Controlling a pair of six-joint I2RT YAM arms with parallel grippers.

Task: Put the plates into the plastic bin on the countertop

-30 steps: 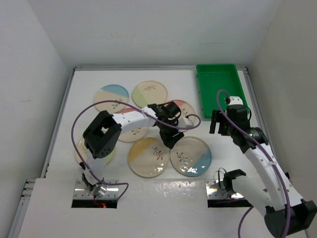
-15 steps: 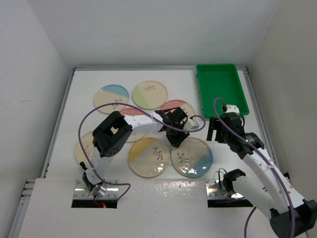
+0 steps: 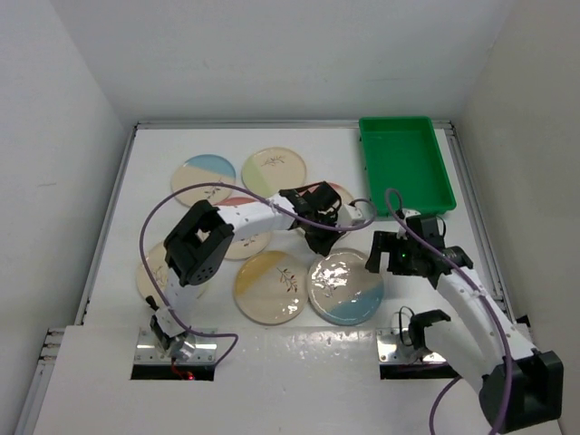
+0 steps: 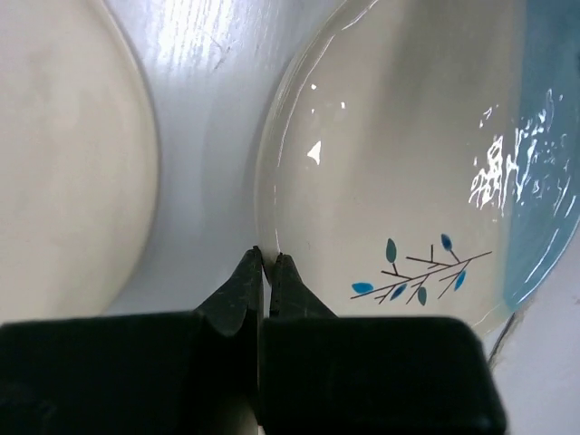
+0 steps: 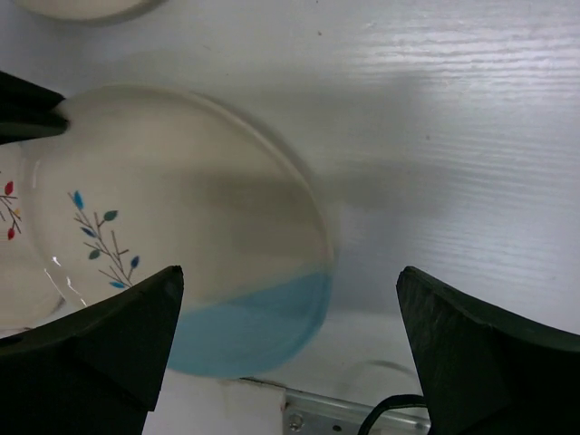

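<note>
between the green plastic bin (image 3: 405,163) and the arm bases, well short of the bin's near rim, the blue-segment plate (image 3: 344,285) sits on the white countertop (image 3: 331,145), looking tipped up on one side. the left gripper (image 4: 267,263) has its fingers pinched shut on a thin bite of that plate's rim. the right gripper (image 5: 290,272) hangs over the plate's bin-side edge with its fingers spread wide and nothing between them. the bin holds no plate yet.

the hold looks like the weak point. the glaze is glossy and the pinch is narrow and off to one edge, so the plate could pivot or slide out and land on the yellow-segment plate (image 3: 270,285) just beside it, on the side away from the bin. if the right gripper closes before it straddles the rim, it may push the plate instead of catching it. the bin is only a little wider than a plate, so a skewed approach could hang the plate on its raised rim.
</note>
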